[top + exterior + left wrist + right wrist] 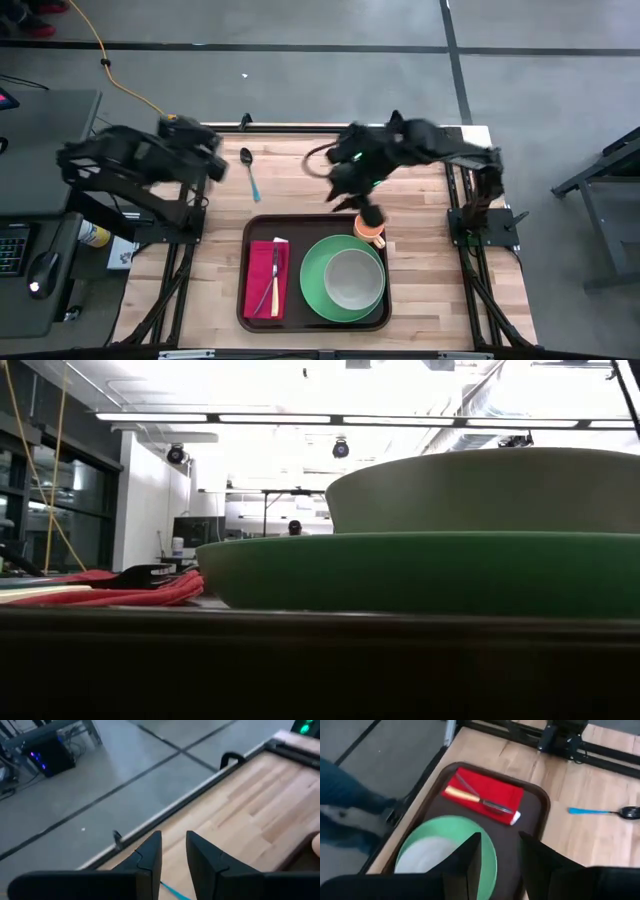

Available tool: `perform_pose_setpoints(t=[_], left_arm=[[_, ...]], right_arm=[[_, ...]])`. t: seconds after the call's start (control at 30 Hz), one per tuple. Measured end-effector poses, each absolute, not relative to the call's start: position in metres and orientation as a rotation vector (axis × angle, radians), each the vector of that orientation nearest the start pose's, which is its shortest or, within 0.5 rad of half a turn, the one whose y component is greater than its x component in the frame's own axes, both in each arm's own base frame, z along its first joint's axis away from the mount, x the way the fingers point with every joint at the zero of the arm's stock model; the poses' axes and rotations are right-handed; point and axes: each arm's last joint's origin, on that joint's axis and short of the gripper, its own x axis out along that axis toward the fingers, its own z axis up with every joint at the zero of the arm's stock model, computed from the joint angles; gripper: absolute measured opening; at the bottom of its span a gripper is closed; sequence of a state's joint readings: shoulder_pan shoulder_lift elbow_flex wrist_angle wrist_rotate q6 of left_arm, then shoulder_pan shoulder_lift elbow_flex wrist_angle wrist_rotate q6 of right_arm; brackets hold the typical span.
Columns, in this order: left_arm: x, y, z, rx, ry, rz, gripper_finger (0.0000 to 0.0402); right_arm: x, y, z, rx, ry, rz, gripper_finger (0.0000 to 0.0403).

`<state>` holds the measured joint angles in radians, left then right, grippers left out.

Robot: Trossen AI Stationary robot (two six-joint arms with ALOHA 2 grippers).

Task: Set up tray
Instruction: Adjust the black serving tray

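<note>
The dark brown tray [296,305] lies at the table's near middle. On it a red napkin [262,280] with a knife [275,282] lies left, and a green plate [318,290] carrying a grey bowl [352,278] sits right. An orange cup [372,235] stands at the tray's far right corner. My right gripper [366,214] hovers open just beyond the cup; its wrist view shows the tray [530,820], plate [445,827] and napkin [490,790] but no cup between the fingers. My left gripper [217,166], open a little, is beside a blue-handled spoon [249,170] lying on the table.
The spoon's blue handle [172,891] shows just below my left fingers. Bare wood lies between the tray and the table's far edge. In the low view the plate [420,570] and bowl [480,490] take up the middle and right of the frame, with the napkin [120,592] to the left. Arm mounts stand at both table sides.
</note>
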<state>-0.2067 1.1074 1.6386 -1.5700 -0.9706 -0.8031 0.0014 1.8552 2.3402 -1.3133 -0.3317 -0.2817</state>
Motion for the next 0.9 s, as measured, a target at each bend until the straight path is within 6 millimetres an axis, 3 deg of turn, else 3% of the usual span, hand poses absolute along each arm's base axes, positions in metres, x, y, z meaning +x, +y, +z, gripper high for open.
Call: perform_pose_setpoints(t=[0.17, 0.4, 0.7, 0.9], left_arm=[[0.083, 0.008, 0.453, -0.143, 0.494, 0.909, 0.0115], [0.061, 0.010, 0.455, -0.068, 0.568, 0.754, 0.0115], [0.059, 0.009, 0.454, 0.081, 0.639, 0.667, 0.0115], [0.054, 0.011, 0.455, 0.129, 0.640, 0.665, 0.0115]], right_arm=[[0.403, 0.026, 0.416, -0.038, 0.795, 0.198, 0.0102], [0.451, 0.044, 0.369, 0.237, 0.812, -0.022, 0.0102], [0.480, 0.080, 0.303, 0.558, 0.935, -0.235, 0.0102], [0.482, 0.111, 0.280, 0.669, 0.998, -0.285, 0.0102]])
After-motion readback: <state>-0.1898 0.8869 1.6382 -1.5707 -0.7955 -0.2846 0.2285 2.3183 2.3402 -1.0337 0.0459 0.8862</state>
